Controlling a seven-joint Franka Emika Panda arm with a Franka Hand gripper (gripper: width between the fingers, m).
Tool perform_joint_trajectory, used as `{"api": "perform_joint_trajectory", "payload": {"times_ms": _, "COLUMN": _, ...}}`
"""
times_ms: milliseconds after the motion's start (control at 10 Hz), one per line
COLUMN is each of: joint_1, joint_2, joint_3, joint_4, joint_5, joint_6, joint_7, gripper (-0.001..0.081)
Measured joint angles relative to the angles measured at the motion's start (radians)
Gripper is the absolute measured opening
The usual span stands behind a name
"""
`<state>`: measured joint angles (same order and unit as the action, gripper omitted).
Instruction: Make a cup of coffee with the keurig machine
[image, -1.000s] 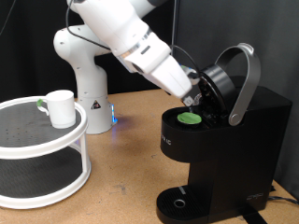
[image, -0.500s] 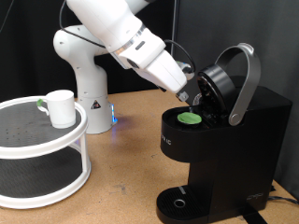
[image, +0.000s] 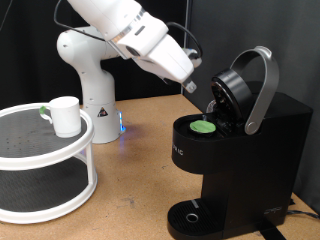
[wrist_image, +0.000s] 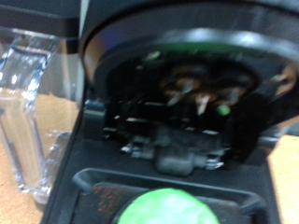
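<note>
The keurig machine (image: 262, 150) stands at the exterior view's right, its lid raised by the silver-grey handle (image: 263, 85). A green-topped pod (image: 204, 126) sits in the open brew chamber. In the wrist view the pod (wrist_image: 168, 207) lies below the underside of the raised lid (wrist_image: 177, 84). My gripper (image: 189, 87) hangs up and to the left of the chamber, clear of the machine, open and empty; its fingers do not show in the wrist view. The white cup (image: 64, 115) stands on top of a round white rack at the exterior view's left.
The two-tier round white rack (image: 45, 160) fills the lower left. The arm's white base (image: 90, 85) stands behind it on the wooden table. The machine's round drip base (image: 190, 215) is at the bottom. A clear water tank (wrist_image: 23, 112) shows beside the machine in the wrist view.
My gripper has pulled back up and to the left, away from the brew chamber. The pod stays in the chamber. The cup and machine have not moved.
</note>
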<state>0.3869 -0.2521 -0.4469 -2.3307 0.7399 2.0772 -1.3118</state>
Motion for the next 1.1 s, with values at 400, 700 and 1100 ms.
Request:
{"api": "perform_joint_trajectory", "payload": {"times_ms": 400, "joint_1": 0.000, "joint_2": -0.023, "joint_3": -0.019, "joint_4": 0.069, "joint_5": 0.052, "joint_6": -0.062, "joint_7": 0.039, "gripper": 0.0801}}
{"api": "perform_joint_trajectory", "payload": {"times_ms": 700, "joint_1": 0.000, "joint_2": -0.043, "joint_3": -0.021, "joint_4": 0.147, "joint_5": 0.091, "joint_6": -0.133, "joint_7": 0.115, "gripper": 0.0801}}
{"api": "perform_joint_trajectory", "payload": {"times_ms": 1100, "joint_1": 0.000, "joint_2": -0.059, "joint_3": -0.022, "joint_4": 0.203, "joint_5": 0.093, "joint_6": -0.182, "joint_7": 0.168, "gripper": 0.0801}}
